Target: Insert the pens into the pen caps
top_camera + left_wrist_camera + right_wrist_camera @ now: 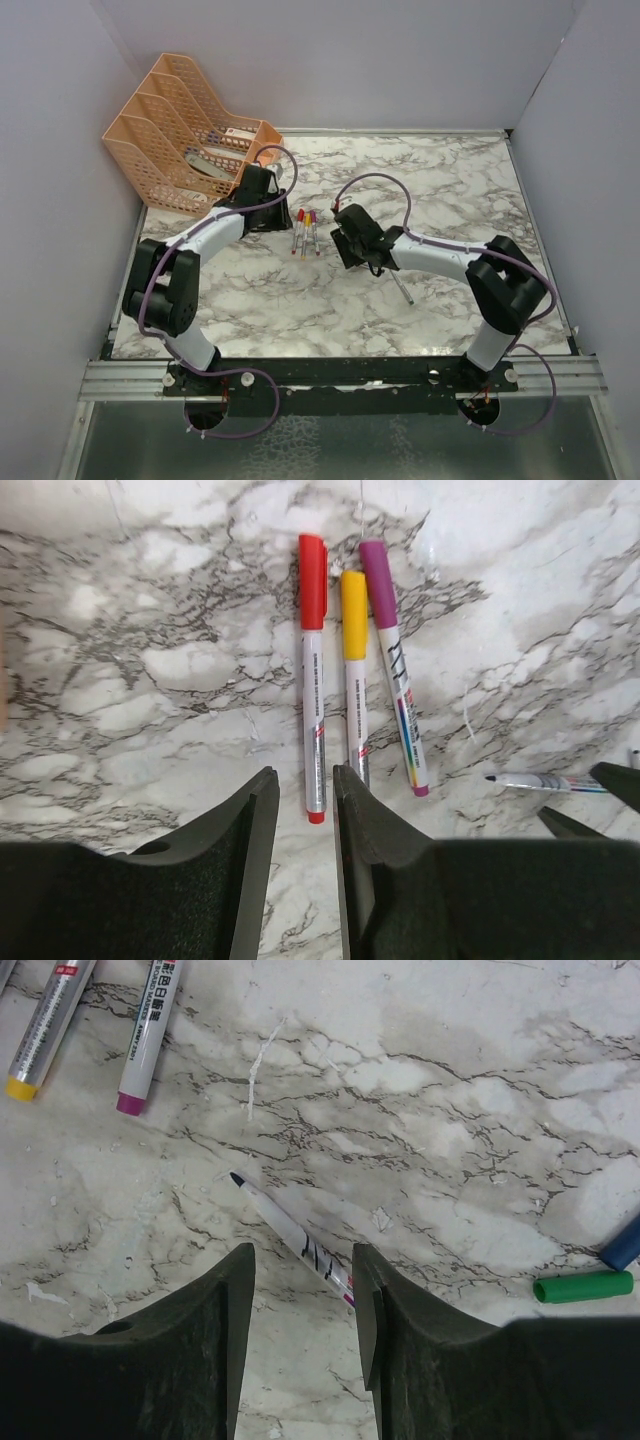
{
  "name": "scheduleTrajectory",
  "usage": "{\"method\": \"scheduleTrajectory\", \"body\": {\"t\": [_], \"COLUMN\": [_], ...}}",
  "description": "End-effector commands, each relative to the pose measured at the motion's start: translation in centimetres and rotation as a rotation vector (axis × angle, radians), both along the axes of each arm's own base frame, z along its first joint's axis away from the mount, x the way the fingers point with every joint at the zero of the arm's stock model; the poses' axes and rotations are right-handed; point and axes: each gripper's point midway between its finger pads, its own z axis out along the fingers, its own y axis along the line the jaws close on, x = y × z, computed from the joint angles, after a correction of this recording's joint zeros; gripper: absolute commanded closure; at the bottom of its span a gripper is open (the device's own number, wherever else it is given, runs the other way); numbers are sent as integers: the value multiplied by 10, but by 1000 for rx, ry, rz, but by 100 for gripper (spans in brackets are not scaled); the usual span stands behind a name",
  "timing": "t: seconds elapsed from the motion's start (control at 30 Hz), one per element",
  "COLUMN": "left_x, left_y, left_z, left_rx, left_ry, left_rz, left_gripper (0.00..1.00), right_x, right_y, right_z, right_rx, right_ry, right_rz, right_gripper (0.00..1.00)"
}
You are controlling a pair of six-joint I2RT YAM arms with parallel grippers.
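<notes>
Right gripper [302,1255] hangs low, jaws parted — over an uncapped pen [281,1226].

far-right table [460,190]: open | far-left: orange trays [180,130] block | centre: pens [306,232] lie

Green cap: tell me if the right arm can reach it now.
Probably yes. The green cap lies uncovered beside the open right gripper; only the blue cap sits close, and an uncapped pen lies between the jaws.
</notes>
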Motion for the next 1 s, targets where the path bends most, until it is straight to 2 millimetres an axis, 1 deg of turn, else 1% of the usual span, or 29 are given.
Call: {"method": "scheduleTrajectory", "body": {"t": [0.0,0.13,0.37,0.47,0.73,0.9,0.97], "left_x": [9,8,2,1,0,1,0], "left_y": [12,12,13,13,14,15,15], "left_z": [38,46,42,41,44,43,43], "left_rx": [-8,-28,-47,-52,-58,-59,-59], "left_ry": [-91,-104,-94,-90,-99,-99,-98], "left_rz": [49,53,63,65,70,73,73], "left_gripper": [68,68,68,68,68,68,68], "right_x": [-2,-5,-9,-9,-9,-11,-12], "right_y": [11,10,4,-1,-22,-26,-27], "right_z": [-4,-10,-20,-25,-43,-48,-52], "right_rx": [9,-3,-35,-43,-67,-69,-74], "right_ry": [39,60,85,96,146,159,168], "right_rz": [69,86,99,89,44,35,31], "right_gripper": [56,56,57,57,57,58,60]}}
